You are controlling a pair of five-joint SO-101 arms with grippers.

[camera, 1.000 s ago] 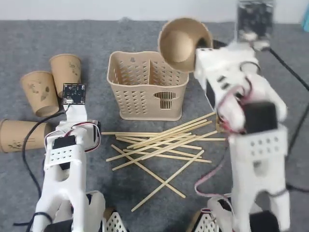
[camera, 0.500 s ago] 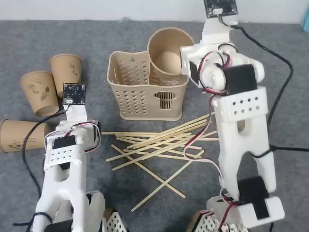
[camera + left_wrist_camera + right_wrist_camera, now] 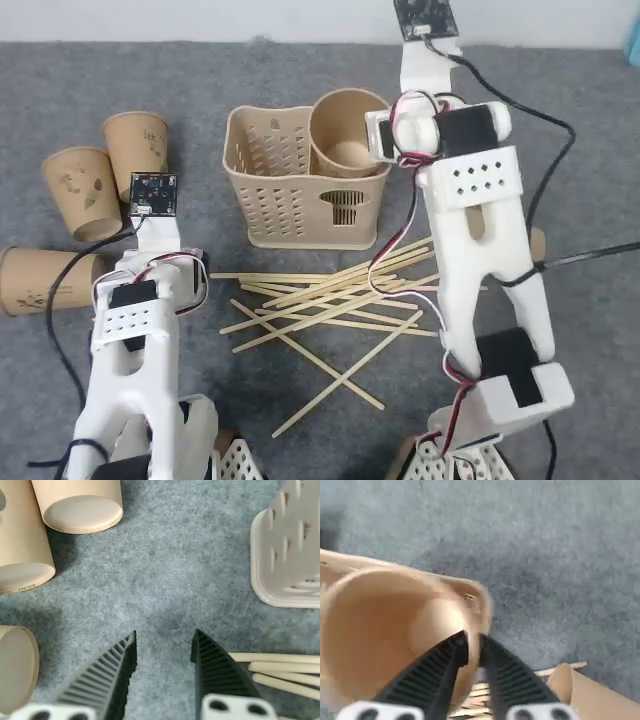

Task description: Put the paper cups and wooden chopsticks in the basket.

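Right gripper over basket — pinching cup rim (stretched forward).

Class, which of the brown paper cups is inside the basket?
The brown paper cup gripped at its rim by the right pincer, upright in the beige plastic basket's right compartment; the others rest on the grey carpet.

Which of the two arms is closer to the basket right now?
The right arm. Its jaws pinch the rim of a cup sitting in the basket. The left arm is off to the basket's side, jaws open over carpet.
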